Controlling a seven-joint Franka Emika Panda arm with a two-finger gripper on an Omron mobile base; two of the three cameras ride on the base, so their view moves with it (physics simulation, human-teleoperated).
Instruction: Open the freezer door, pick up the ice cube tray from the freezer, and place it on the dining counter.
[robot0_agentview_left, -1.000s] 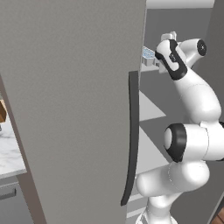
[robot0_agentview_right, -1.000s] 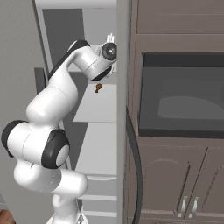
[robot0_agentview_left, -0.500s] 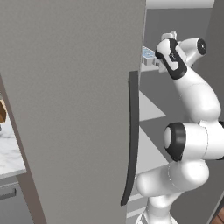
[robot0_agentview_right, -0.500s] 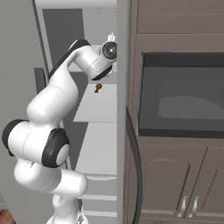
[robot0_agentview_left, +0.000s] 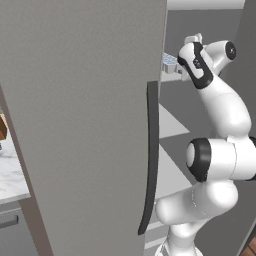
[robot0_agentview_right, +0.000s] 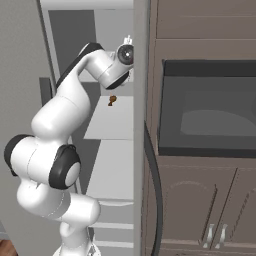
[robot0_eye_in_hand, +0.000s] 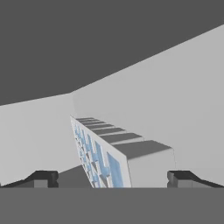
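Note:
The freezer door (robot0_agentview_left: 85, 125) stands swung open, its long dark handle (robot0_agentview_left: 150, 160) toward me. My arm reaches past it to an upper shelf inside. The pale blue-grey ice cube tray (robot0_eye_in_hand: 109, 151) lies on that shelf, close in front of the hand and running away from it. Its near end sits between my two fingertips (robot0_eye_in_hand: 41, 178), which stand wide apart on either side without touching it. My gripper (robot0_eye_in_hand: 113, 178) is open and holds nothing. From the left base view a corner of the tray (robot0_agentview_left: 170, 62) peeks out beside the hand. The dining counter is out of view.
Pale shelves (robot0_agentview_right: 117, 120) step down inside the freezer, one carrying a small brown item (robot0_agentview_right: 112, 100). A grey door edge with a curved dark handle (robot0_agentview_right: 155, 190) flanks the arm's right, with a dark built-in oven (robot0_agentview_right: 210, 110) and brown cabinets beyond. A marble worktop (robot0_agentview_left: 10, 175) lies far left.

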